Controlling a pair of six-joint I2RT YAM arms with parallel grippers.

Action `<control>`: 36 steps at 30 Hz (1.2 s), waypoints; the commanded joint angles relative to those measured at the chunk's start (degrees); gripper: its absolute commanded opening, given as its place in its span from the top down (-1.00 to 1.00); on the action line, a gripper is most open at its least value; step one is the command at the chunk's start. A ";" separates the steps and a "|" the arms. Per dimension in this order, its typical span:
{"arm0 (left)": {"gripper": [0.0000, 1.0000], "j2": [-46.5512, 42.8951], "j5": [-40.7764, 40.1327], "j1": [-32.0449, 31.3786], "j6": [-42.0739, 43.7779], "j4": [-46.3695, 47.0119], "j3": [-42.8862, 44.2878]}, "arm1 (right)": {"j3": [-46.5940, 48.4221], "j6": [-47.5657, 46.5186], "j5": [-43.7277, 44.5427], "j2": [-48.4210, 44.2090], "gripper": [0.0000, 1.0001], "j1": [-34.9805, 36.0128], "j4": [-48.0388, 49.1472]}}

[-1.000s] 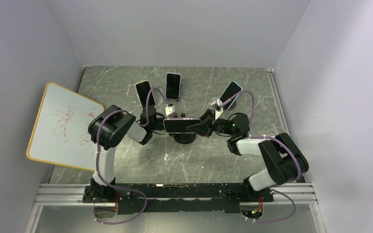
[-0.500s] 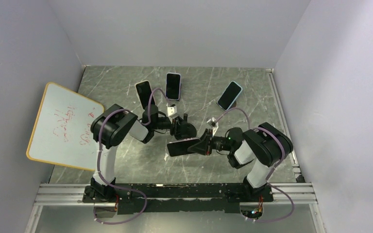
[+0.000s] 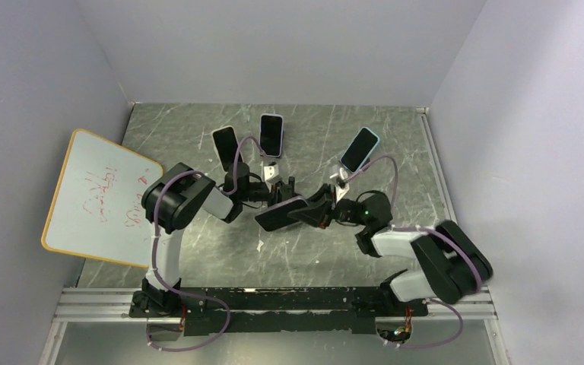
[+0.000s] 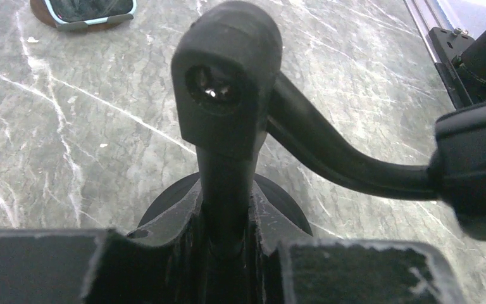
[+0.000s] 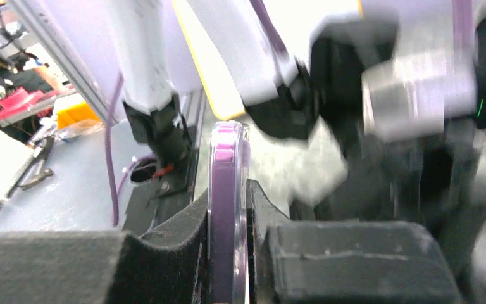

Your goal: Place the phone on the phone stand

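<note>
**Purple-edged phone [image 5: 226, 190] held at the stand [image 4: 228, 107]**

The right gripper [image 5: 228, 256] is clamped on the phone, which stands edge-on between its fingers. The left gripper [image 4: 228, 253] is closed around the stand's post. Seen from the top, the phone is tilted and hides part of the stand. I cannot tell if they touch. Three other phones [image 3: 271, 134] lie farther back on the table [image 4: 69, 126].

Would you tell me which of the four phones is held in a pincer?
The middle phone, clamped edge-on in the right pincer beside the stand; the other three sit untouched farther back.
</note>
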 commanded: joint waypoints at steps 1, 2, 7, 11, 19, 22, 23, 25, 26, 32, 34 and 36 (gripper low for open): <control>0.91 3.26 0.25 -0.70 -0.48 -11.25 -1.63 | 8.03 -7.43 -1.50 -11.95 1.00 2.61 -9.92; 0.91 3.26 0.27 -0.69 -0.37 -11.40 -1.48 | 8.89 -8.47 -1.98 -13.47 1.00 2.85 -13.24; 0.90 3.73 0.70 -0.64 -2.17 -9.02 -1.92 | 9.19 -15.27 4.06 -19.08 1.00 2.71 -19.66; 0.90 4.47 2.00 -0.68 -4.46 -6.56 -2.17 | 8.60 -18.50 8.13 -17.36 1.00 1.33 -17.66; 0.90 5.51 3.76 -0.87 -7.56 -2.74 -2.48 | 7.64 -12.27 10.06 -2.48 1.00 -0.77 3.60; 0.91 5.84 3.85 -0.90 -8.50 -1.81 -2.39 | 6.03 -8.97 10.20 2.77 1.00 -1.02 11.30; 0.90 5.89 3.88 -0.90 -8.87 -1.39 -2.46 | 4.64 -7.46 10.69 4.22 1.00 -1.03 13.89; 0.91 5.69 3.51 -0.88 -9.47 -0.49 -2.85 | 2.00 -5.19 11.78 7.26 1.00 -1.02 18.97; 0.90 5.54 3.23 -0.87 -9.49 -0.39 -3.05 | 0.68 -4.64 12.35 8.31 1.00 -1.03 20.67; 0.91 4.79 2.67 0.33 -8.40 -2.77 -2.51 | -5.89 -6.15 16.15 8.92 1.00 -0.07 20.93; 0.91 4.35 3.23 1.46 -8.71 -2.88 -2.12 | -7.35 -6.49 17.05 8.88 1.00 0.03 20.95; 0.90 3.02 3.53 2.72 -7.90 -4.71 -1.69 | -8.34 -6.89 17.79 9.44 1.00 0.03 20.93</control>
